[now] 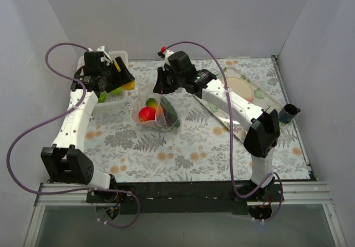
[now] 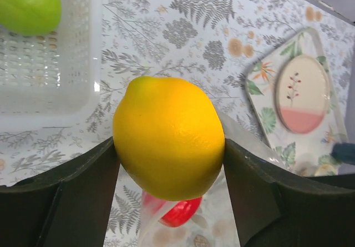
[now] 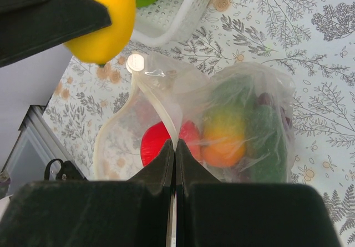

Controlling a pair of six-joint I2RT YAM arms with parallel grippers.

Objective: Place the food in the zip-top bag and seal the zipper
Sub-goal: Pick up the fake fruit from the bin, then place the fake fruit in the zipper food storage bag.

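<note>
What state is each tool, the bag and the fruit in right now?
Left tool: closed around the yellow fruit, holding it in the air.
Right tool: shut, pinching the zip-top bag at its rim.
Zip-top bag: mouth open, holding red, orange and green pieces.
Zipper: unsealed.
Yellow fruit: gripped, not yet in the bag.
White basket: a green fruit lies in it.

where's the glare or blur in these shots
Right wrist: a white glare spot on the zip-top bag, plastic hazing the orange fruit inside; left wrist: lemon sharp, red fruit below blurred; top external: even light, soft shadows.
</note>
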